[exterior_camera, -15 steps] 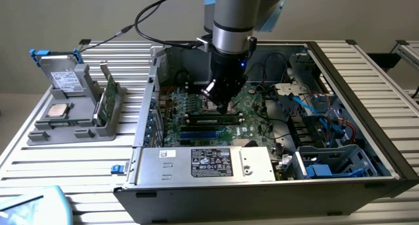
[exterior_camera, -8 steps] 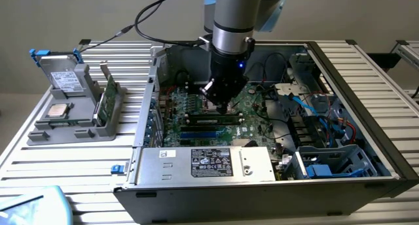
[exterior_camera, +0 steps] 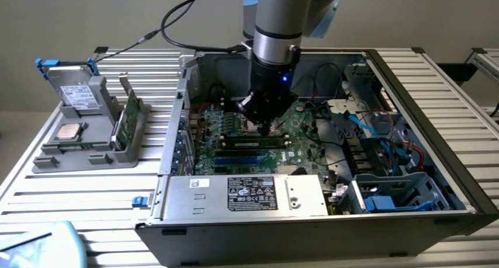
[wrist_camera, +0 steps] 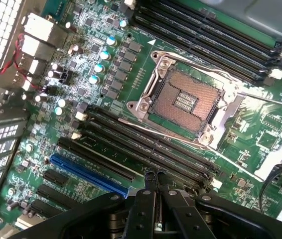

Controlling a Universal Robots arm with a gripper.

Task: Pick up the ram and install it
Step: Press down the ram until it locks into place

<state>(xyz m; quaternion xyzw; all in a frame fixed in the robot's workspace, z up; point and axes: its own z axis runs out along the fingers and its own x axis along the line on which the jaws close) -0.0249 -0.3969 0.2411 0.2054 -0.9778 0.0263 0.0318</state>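
Hand: the black two-fingered hand (wrist_camera: 154,179) is seen with fingers pressed together, nothing visibly pinched between the tips; it hangs just above the memory slots.
Arm: the grey cylindrical robot arm (exterior_camera: 274,40) is lowered into the open grey metal computer case (exterior_camera: 405,180).
Ram: a long, narrow green stick with dark chips (exterior_camera: 251,142) is seen lying in a slot on the green motherboard (wrist_camera: 106,79), directly below the hand in the exterior view; full seating cannot be confirmed.
Socket: the square silver processor socket (wrist_camera: 181,99) is open and bare, near the slots.
Counter: a grey parts holder (exterior_camera: 82,136) is set on the slatted metal counter (exterior_camera: 78,198), well apart from the case.
Risk: a half-seated stick is judged likely if pressure lands off-centre; socket pins could be bent by a stray finger.
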